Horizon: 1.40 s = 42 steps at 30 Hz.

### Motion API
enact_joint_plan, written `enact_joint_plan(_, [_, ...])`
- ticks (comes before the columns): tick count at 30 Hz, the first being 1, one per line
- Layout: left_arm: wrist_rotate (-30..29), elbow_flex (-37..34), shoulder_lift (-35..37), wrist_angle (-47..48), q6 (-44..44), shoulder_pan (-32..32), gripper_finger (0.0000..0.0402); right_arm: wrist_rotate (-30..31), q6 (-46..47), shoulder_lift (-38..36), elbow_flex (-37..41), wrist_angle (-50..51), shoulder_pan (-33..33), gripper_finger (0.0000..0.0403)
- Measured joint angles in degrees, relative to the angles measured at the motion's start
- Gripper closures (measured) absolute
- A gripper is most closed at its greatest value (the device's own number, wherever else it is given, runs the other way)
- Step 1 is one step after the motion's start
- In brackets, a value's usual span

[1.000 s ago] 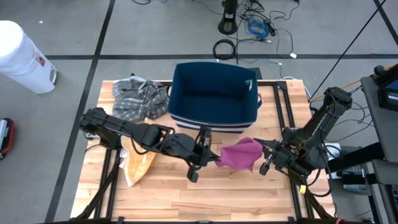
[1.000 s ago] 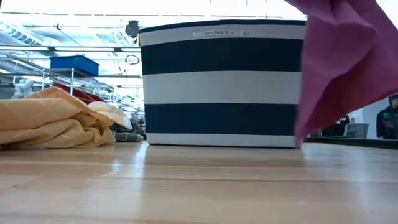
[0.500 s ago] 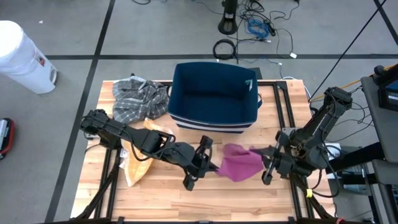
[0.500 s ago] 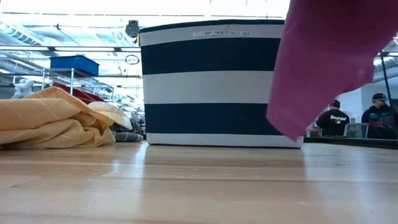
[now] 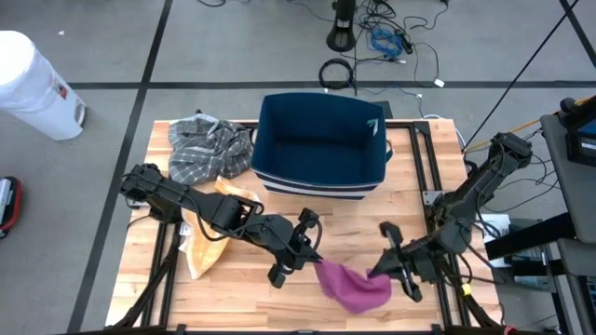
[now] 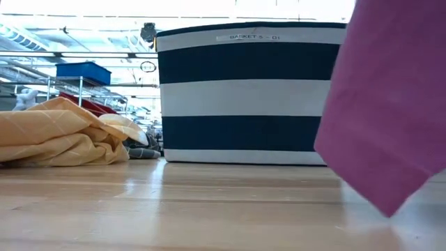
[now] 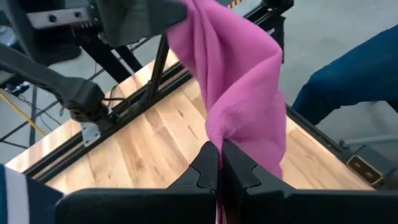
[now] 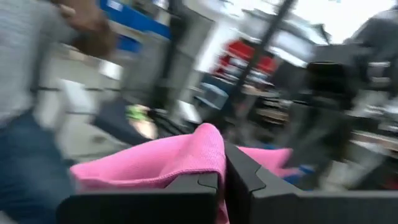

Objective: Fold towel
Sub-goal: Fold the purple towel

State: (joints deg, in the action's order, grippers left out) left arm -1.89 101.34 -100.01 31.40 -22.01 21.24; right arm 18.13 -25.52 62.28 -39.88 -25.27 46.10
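Note:
A pink towel (image 5: 355,286) hangs bunched between my two grippers over the near part of the wooden table (image 5: 261,307). In the low view the towel (image 6: 390,104) fills the right side, its lowest corner (image 6: 387,209) close above the boards. My left gripper (image 5: 315,261) comes from the table's left and is shut on the towel's left end. At the towel's right end, my right gripper (image 5: 377,271) is shut on the cloth too. My left gripper pinches a bunched fold of the towel (image 7: 219,134) between its two fingers (image 7: 205,168), slanting down from the table's left. The cloth runs slack from there to the other gripper. My right gripper pinches a gathered edge of the towel (image 8: 208,142) between its two fingers (image 8: 242,174), coming about level from the table's right. The cloth is lifted and hangs slack below and beside the fingers.
A navy-and-white striped basket (image 5: 321,144) stands at the far middle. Left of it is a crumpled plaid cloth (image 5: 207,144). A yellow cloth (image 5: 209,237) sits bunched under the left arm. Bare boards lie along the near edge.
Both grippers have carried the towel from in front of the basket toward the table's near edge. My right gripper has swung round toward the left while going. The towel has stayed bunched and now hangs lower.

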Motion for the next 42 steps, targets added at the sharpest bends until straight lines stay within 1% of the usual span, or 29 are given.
enact_joint_plan(3, [0.35, 0.00, 0.00, -1.30, -0.49, -0.19, 0.0400, -7.38, 3.11, 0.00, 0.00, 2.83, -2.97, 0.0403])
enact_joint_plan(5, [2.89, -0.09, 0.00, -2.90, -0.86, -1.15, 0.0400, -12.26, 4.67, 0.00, 0.00, 4.30, -5.29, 0.0403])
enact_joint_plan(8, [6.59, -2.90, 0.20, -9.16, -0.97, -3.31, 0.0400, -17.82, 6.12, 0.00, 0.00, 5.96, -8.70, 0.0403])
enact_joint_plan(14, [9.90, -7.84, 0.11, -11.12, -0.78, -8.39, 0.0400, -24.08, 6.85, -0.02, 0.00, 8.75, -14.32, 0.0403])
enact_joint_plan(17, [10.05, -10.36, 0.21, -12.48, -1.08, -10.22, 0.0400, -26.47, 6.87, -0.02, 0.00, 9.53, -17.24, 0.0403])
enact_joint_plan(19, [10.14, -11.84, 0.40, -15.48, -1.50, -11.57, 0.0400, -28.36, 6.63, -0.02, 0.00, 9.61, -19.34, 0.0403])
enact_joint_plan(24, [9.66, -16.59, 1.86, -22.13, 0.84, -15.83, 0.0400, -30.36, 6.82, -1.39, -0.02, 12.83, -24.17, 0.0403])
enact_joint_plan(28, [8.54, -21.58, 1.84, -21.95, 4.45, -18.74, 0.0400, -30.30, 8.79, -1.99, -0.02, 15.66, -26.88, 0.0403])
enact_joint_plan(33, [4.80, -25.79, 2.00, -23.60, 5.08, -18.98, 0.0400, -30.07, 10.06, -1.97, -0.02, 18.79, -30.36, 0.0403])
enact_joint_plan(37, [0.83, -28.41, 4.01, -25.84, 5.55, -19.13, 0.0400, -29.99, 10.30, -1.97, -0.02, 18.70, -33.46, 0.0403])
enact_joint_plan(42, [-0.12, -29.46, 7.55, -28.10, 5.45, -18.91, 0.0400, -30.11, 10.05, -1.97, 0.00, 18.06, -36.04, 0.0403])
